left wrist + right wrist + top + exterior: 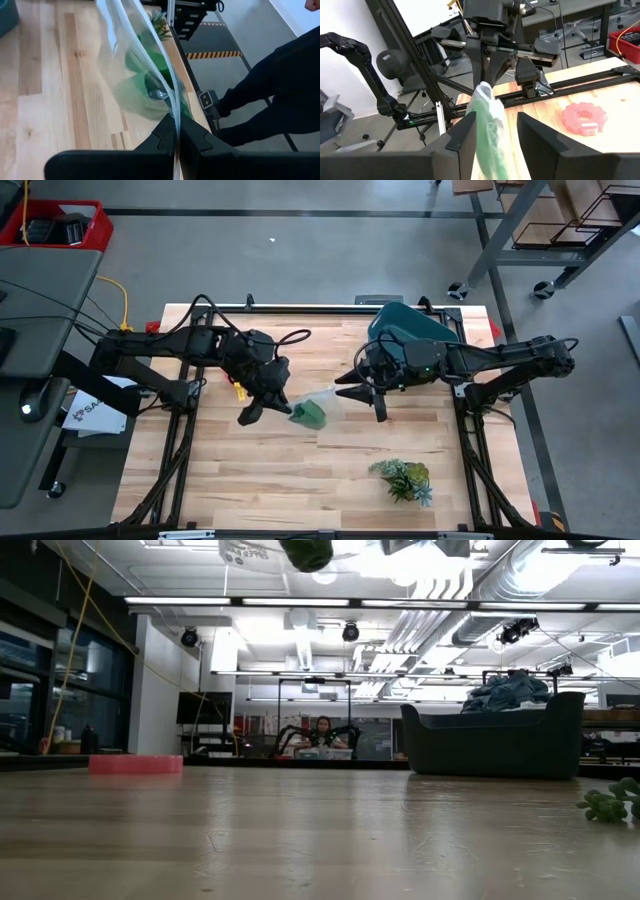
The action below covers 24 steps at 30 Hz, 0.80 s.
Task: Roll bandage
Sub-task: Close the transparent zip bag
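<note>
Your left gripper (pixel 268 410) hangs above the middle of the worktop (pixel 250 480), and in its wrist view you can see both fingers (pixel 162 142) clenched on the edge of a clear plastic bag (pixel 135 65). The bandage (pixel 311 414) is inside that bag, held up off the wood: from above it reads as a green lump just right of the left gripper, and through the film (pixel 160 75) you get only a blurred, folded green mass, so you cannot tell whether it is flat or rolled. A small metal clip (pixel 160 93) seems to sit on it, though the plastic makes this hard to confirm.

Your right gripper (pixel 362 402) is close by on the other side of the bag. Its fingers (pixel 462 132) are spread apart, with the lower part of the bag and green fabric (pixel 487 125) hanging in the gap; you cannot tell whether either finger touches the plastic.

From worktop height almost all of this is cut off: only a dark green bulge (pixel 306 552), some clear printed plastic and a bit of gripper poke in at the upper edge.

The teal tub (pixel 410 325) stands at the far right of the worktop, partly hidden under the right arm. A leafy plant sprig (pixel 403 480) lies near the front right, well apart from the bag. A pink ring-shaped object (pixel 583 117) rests on the wood; overhead it is mostly hidden from you.
</note>
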{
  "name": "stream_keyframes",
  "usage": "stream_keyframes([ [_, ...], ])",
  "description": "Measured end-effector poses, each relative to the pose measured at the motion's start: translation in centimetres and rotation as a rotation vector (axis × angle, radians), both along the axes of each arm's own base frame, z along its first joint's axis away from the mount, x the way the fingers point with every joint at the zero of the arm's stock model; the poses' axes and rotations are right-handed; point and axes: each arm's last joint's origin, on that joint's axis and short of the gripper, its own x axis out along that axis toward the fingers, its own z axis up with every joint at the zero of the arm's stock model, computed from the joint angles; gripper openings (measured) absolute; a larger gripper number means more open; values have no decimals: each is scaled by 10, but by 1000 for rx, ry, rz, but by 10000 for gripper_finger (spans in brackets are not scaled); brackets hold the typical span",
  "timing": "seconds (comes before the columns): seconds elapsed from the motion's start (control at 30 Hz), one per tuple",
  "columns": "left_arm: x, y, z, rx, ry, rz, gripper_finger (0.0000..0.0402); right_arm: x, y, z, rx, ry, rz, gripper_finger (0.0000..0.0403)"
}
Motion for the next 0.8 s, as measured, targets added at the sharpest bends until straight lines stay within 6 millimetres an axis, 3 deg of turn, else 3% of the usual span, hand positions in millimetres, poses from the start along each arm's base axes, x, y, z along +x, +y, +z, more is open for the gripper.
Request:
stream_keyframes([
  [0.8,7,0,-3,12,-16,-10,0,0,1,1,15,-6,36,128],
])
